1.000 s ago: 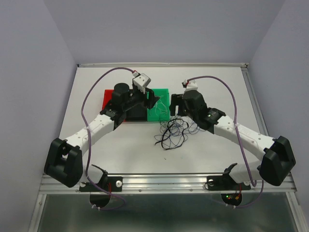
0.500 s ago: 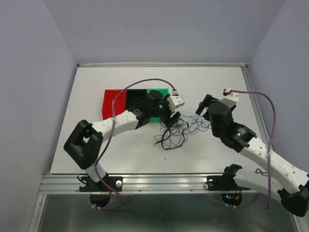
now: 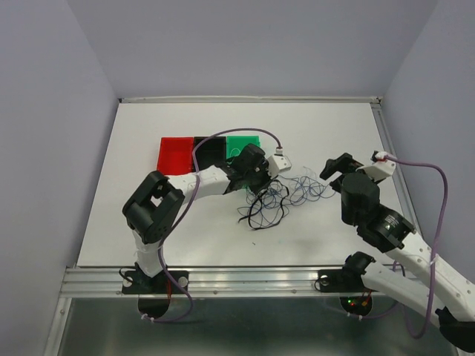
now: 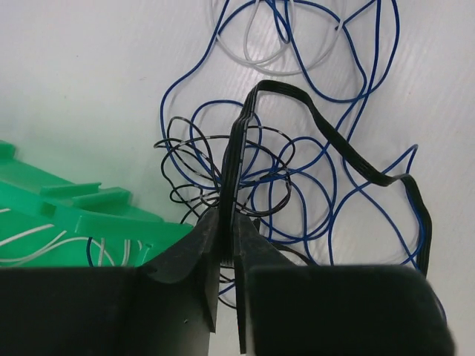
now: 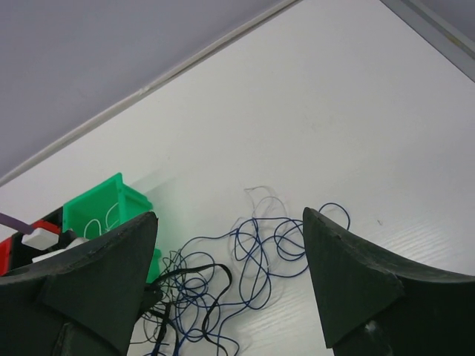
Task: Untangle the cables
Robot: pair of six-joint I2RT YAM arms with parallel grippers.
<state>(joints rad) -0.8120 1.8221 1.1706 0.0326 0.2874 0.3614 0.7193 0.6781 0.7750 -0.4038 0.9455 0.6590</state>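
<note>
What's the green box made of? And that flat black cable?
The green box looks like hard, slightly shiny plastic: crisp molded ribs and edges. The flat black cable seems a plastic-coated ribbon: fine lengthwise ridges, soft bends. Its inside isn't visible.

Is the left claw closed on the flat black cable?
Yes, the left claw is pinched shut on the flat black cable, which runs up out of its jaws.

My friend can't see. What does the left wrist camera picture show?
The left gripper pinches a flat black cable running into a tangle of thin blue wires and black wires on a white table. A white wire loops at the top; a green bin sits lower left.
</note>
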